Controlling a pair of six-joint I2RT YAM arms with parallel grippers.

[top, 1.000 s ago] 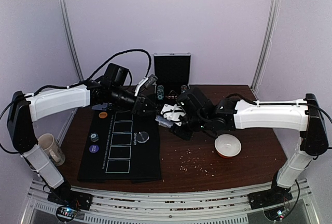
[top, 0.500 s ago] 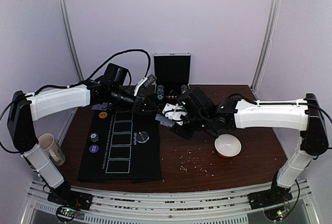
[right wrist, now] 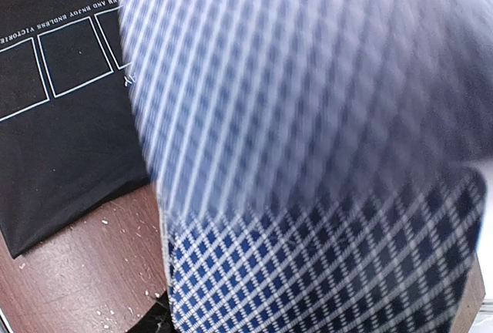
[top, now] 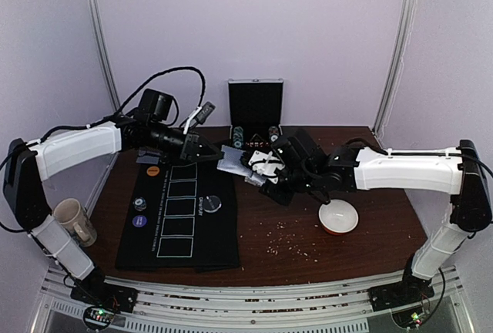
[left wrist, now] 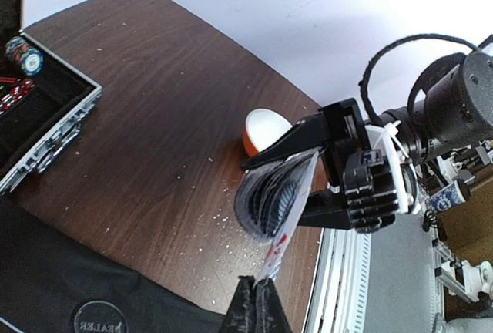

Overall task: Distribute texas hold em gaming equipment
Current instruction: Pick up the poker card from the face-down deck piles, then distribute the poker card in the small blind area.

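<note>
At lower centre, the left gripper point(left wrist: 256, 285) pinches one card point(left wrist: 289, 221) jutting from the deck point(left wrist: 258, 198) clamped in the right gripper point(left wrist: 283, 185).

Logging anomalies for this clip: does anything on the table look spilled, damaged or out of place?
Yes. Pale crumbs are scattered over the bare wood of the table, between the black mat and the white bowl, like a spill. The deck in the right fingers is bowed into a curve.
</note>
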